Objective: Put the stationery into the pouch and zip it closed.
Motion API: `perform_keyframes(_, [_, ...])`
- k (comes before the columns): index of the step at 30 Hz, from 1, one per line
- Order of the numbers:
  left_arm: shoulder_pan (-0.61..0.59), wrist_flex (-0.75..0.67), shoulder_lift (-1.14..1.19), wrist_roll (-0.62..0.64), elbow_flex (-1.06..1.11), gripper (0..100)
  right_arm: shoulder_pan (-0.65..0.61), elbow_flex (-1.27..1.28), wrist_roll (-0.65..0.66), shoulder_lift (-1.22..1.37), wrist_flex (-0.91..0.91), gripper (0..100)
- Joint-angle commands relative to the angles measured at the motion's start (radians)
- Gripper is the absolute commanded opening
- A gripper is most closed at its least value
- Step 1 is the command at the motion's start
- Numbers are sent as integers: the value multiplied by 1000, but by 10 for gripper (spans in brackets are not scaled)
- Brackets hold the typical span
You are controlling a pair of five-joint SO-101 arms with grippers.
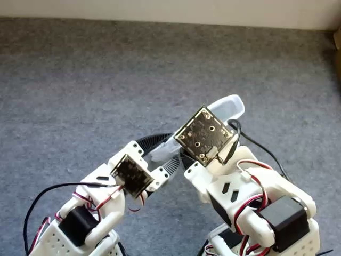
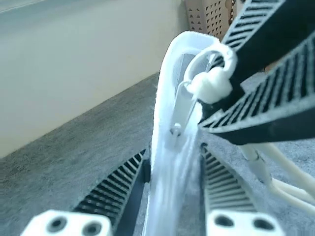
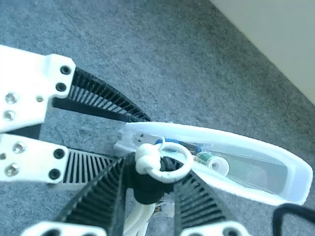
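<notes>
A translucent white pouch is held up off the grey surface between the two arms. My left gripper is opening around one end of the pouch, a ribbed black finger on each side of it. My right gripper is shut on the white zipper pull ring, close beside the left gripper. The same ring sits at the pouch's edge in the left wrist view. Through the pouch wall I see stationery inside, green and blue. I cannot tell how far the zip is drawn.
Grey carpet-like surface lies all around, with a pale wall along the back. A black cable runs off the right arm. A perforated tan box stands by the wall.
</notes>
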Motion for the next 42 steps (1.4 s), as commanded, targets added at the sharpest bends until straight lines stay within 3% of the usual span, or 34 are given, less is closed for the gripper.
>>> perform_keyframes(1, [13,-17,8,2,15,218,-5,-2,-11,-5,-25,5])
perform_keyframes(11, [13,-18,1,0,7,195,-5,-2,-11,-5,-25,5])
perform_keyframes(17, [13,-14,-134,0,22,127,-5,-2,-11,-5,-25,5])
perform_keyframes(24, [19,-18,-246,-3,111,123,-5,-2,-11,-5,-25,5])
perform_keyframes(34, [15,-44,-168,-3,90,125,-10,-1,-11,-5,-21,5])
perform_keyframes(42, [13,-43,-35,2,24,192,-10,-1,-11,-5,-18,5])
